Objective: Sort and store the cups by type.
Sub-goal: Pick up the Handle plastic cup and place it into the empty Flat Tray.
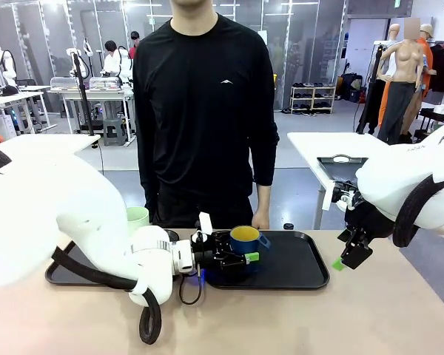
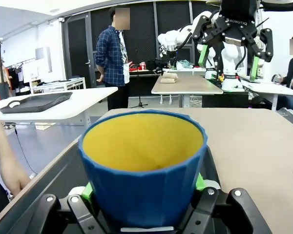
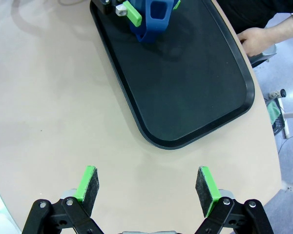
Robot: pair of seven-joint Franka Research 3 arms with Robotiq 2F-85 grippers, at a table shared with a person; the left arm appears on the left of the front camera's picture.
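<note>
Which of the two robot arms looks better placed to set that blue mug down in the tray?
The left. Its gripper is already closed around the blue mug over the black tray. The right gripper hangs open above bare table, beside the tray.

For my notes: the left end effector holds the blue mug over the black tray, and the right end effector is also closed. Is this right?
Not quite. The left end effector does hold the blue mug over the black tray, but the right end effector stands open and empty, as the right wrist view shows.
</note>
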